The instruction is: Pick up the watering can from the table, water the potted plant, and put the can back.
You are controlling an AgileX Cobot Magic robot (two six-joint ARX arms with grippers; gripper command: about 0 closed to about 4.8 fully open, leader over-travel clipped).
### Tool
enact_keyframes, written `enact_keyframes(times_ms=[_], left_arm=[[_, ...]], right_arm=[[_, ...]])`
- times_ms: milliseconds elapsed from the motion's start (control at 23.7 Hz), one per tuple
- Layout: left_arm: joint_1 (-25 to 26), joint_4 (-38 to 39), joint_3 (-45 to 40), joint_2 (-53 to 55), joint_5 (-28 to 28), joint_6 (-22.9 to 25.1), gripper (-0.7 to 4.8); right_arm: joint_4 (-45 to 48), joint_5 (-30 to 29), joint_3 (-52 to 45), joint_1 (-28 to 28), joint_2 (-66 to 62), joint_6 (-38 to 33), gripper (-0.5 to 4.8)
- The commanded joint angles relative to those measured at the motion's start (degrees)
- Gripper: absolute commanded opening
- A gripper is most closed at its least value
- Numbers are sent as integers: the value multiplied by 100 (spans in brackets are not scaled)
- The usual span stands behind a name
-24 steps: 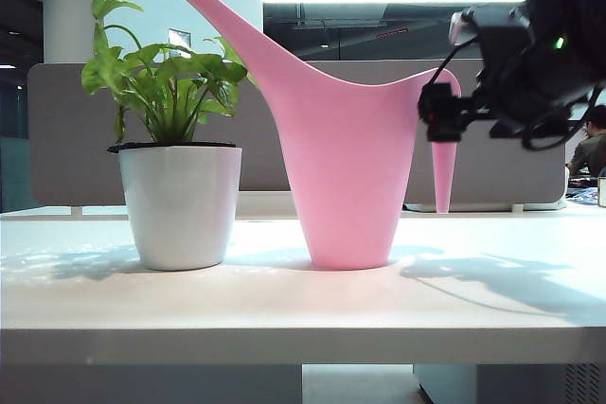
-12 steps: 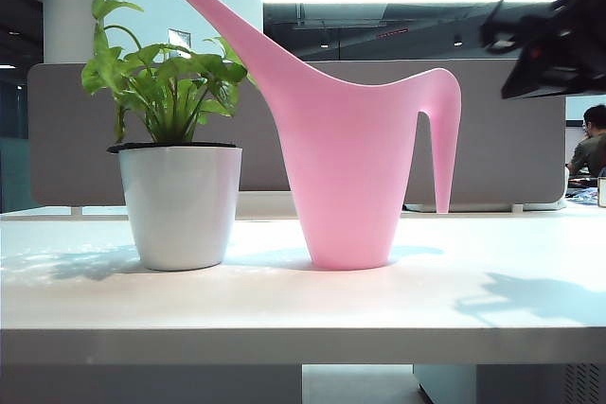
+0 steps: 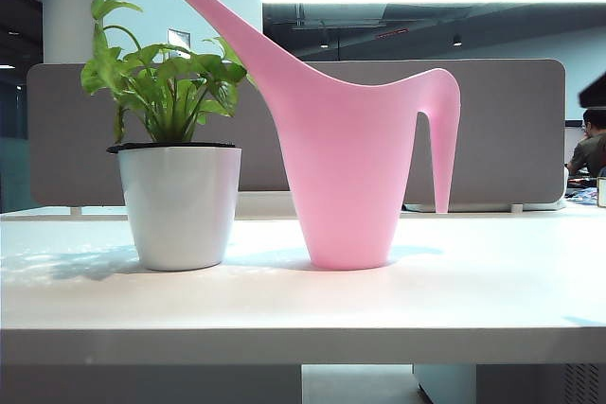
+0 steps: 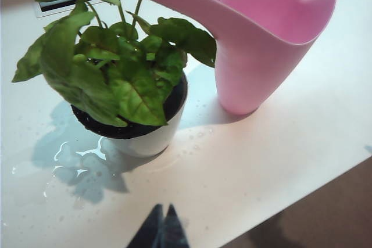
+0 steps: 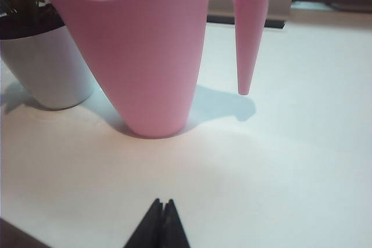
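Plant in white pot at table left, watering can upright just beside it, apart. Looks like task end: can is down, puddle by pot probably water. Left gripper clenched, empty, near front edge; right gripper likewise, clear room around handle.

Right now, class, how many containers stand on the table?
2: the watering can mid-table, and the potted plant beside it, under its spout. Nothing else shows on the table.
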State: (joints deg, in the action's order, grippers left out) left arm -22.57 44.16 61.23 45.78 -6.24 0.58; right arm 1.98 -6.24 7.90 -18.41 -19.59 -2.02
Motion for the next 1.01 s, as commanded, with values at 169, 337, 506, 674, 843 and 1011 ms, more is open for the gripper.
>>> enact_keyframes(times_ms=[169,337,506,674,843,1011], left_arm=[[-2,-48,13,-7,-4,26,3],[-2,-50,13,-7,-4,26,3],[-2,-46,11,-13,-4,26,3],[-2,-55,13,-13,-2,26,3],[-2,-48,11,-15,-7,26,3],[-2,-48,11,-13,-2,26,3]], right_arm=[[-247,-11,-426,238,1008,-15,-5],[-984,-9,-616,529,1392,-11,-5],[-1130,28,-743,935,1624,-11,-5],[-1078,11,-745,1325,1965,-9,-5],[-1130,15,-778,1534,1961,-9,-5],[-1119,9,-776,1510,1961,-9,-5]])
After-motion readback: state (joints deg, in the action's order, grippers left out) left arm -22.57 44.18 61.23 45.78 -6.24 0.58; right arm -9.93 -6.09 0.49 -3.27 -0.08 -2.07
